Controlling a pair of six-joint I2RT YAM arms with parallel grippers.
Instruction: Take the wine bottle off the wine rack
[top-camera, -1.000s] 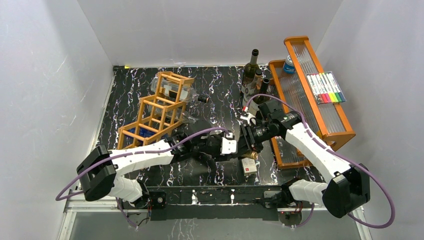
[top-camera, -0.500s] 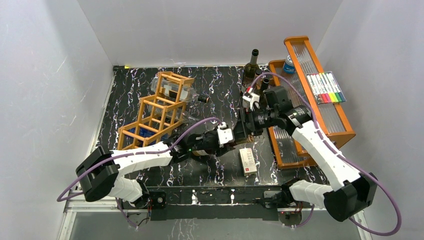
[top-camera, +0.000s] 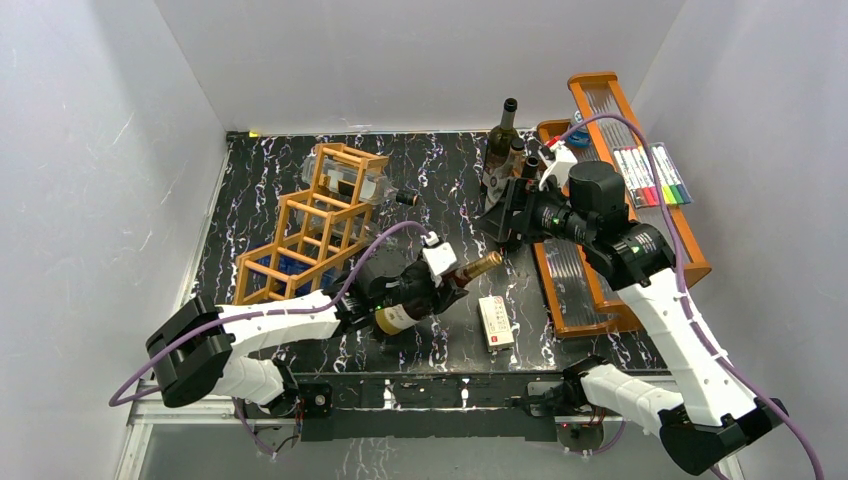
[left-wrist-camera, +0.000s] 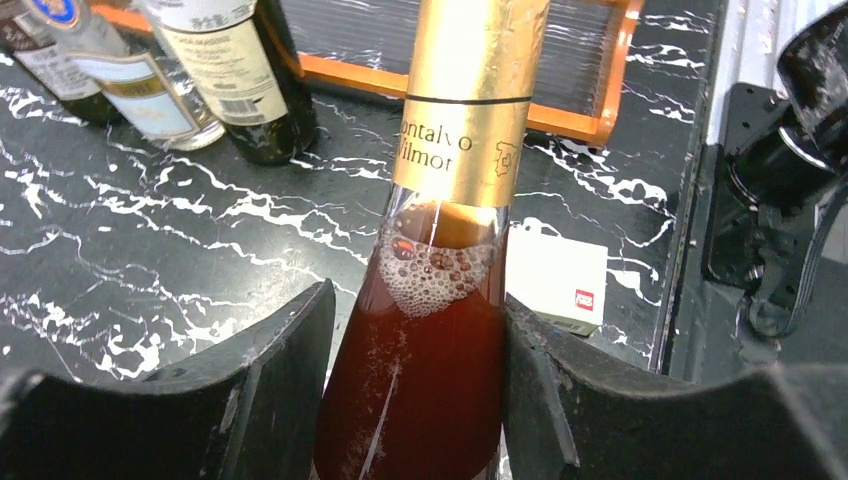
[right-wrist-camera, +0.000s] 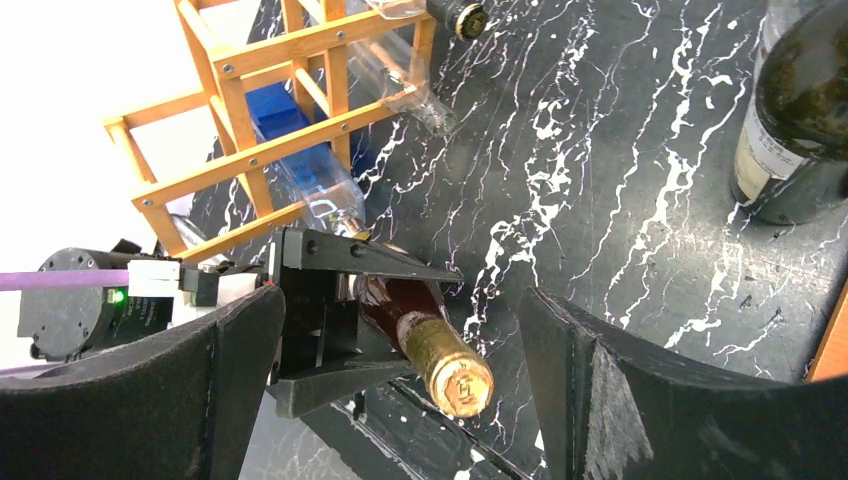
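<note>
The wine bottle (top-camera: 476, 267), dark red with a gold foil neck, is off the wine rack and tilted above the front middle of the table. My left gripper (top-camera: 443, 284) is shut on its shoulder, and in the left wrist view both fingers press the glass (left-wrist-camera: 420, 380). The orange-brown lattice wine rack (top-camera: 300, 200) stands at the back left; a clear bottle (top-camera: 375, 188) lies in its top cell. My right gripper (top-camera: 500, 217) hangs open near the back right. In the right wrist view its fingers (right-wrist-camera: 560, 370) stand wide apart, well clear of the foil cap (right-wrist-camera: 462, 382).
Several bottles (top-camera: 503, 140) stand at the back, beside the right gripper. An orange tiered tray (top-camera: 660, 262) with coloured markers (top-camera: 655, 178) lies along the right side. A small white box (top-camera: 496, 322) lies near the front, under the bottle's neck.
My right gripper has opened, let go near the bottle's neck and drawn back up to the rear right. The left gripper has swung the bottle so that its neck points right.
</note>
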